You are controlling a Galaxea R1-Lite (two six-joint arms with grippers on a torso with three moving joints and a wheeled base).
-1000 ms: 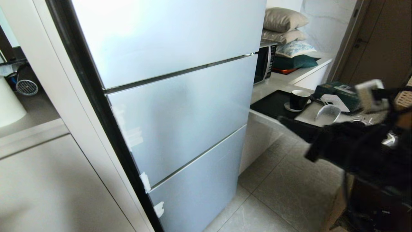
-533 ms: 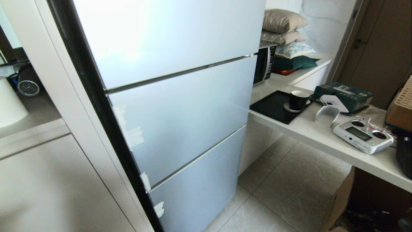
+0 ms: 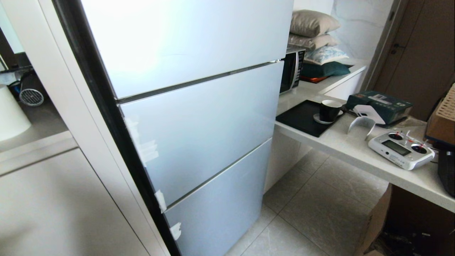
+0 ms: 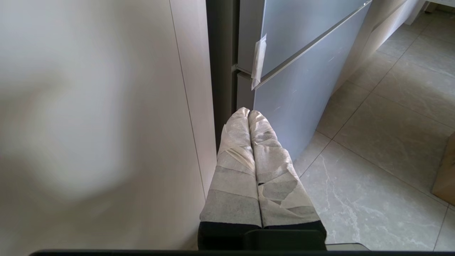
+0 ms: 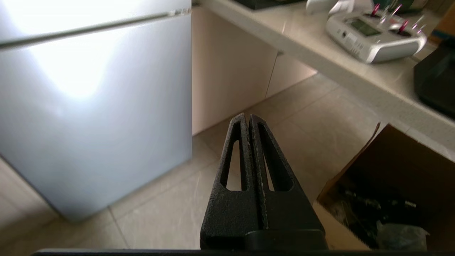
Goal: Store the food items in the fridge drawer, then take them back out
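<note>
Shut fridge panels (image 3: 199,131) hide whatever lies inside.

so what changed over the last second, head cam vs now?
The right arm, which crossed the right side of the head view over the counter a second ago, has pulled out of that view. The right gripper now hangs shut and empty above the floor. Nothing was grasped or released. The fridge stays closed; the left gripper is shut beside it.
</note>
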